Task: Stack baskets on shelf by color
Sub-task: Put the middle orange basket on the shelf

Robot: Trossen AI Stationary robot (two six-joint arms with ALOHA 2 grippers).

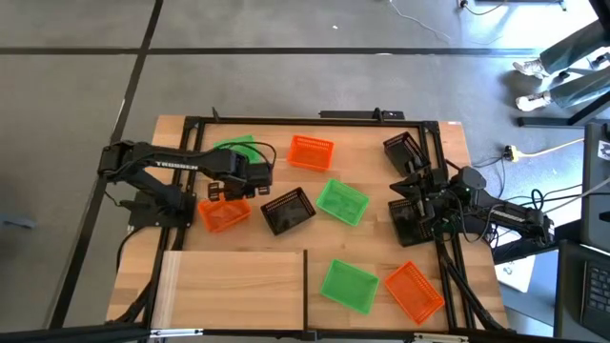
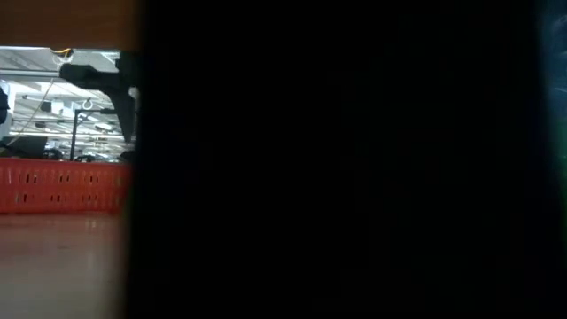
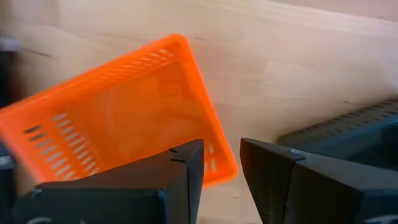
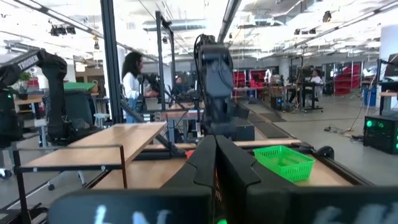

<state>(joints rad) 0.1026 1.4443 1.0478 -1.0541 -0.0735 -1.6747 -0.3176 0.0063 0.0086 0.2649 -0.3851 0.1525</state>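
Two arms face each other: your left gripper (image 1: pixel 232 190) hangs with fingers parted, holding nothing, just above the bright orange lattice-sided plastic basket (image 1: pixel 224 213) on the table; your right gripper (image 1: pixel 416 188) waits closed and empty at the right edge.

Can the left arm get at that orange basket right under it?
Probably yes: the left gripper hangs open just above the orange basket, and nothing lies between them. The black basket sits beside it, apart.
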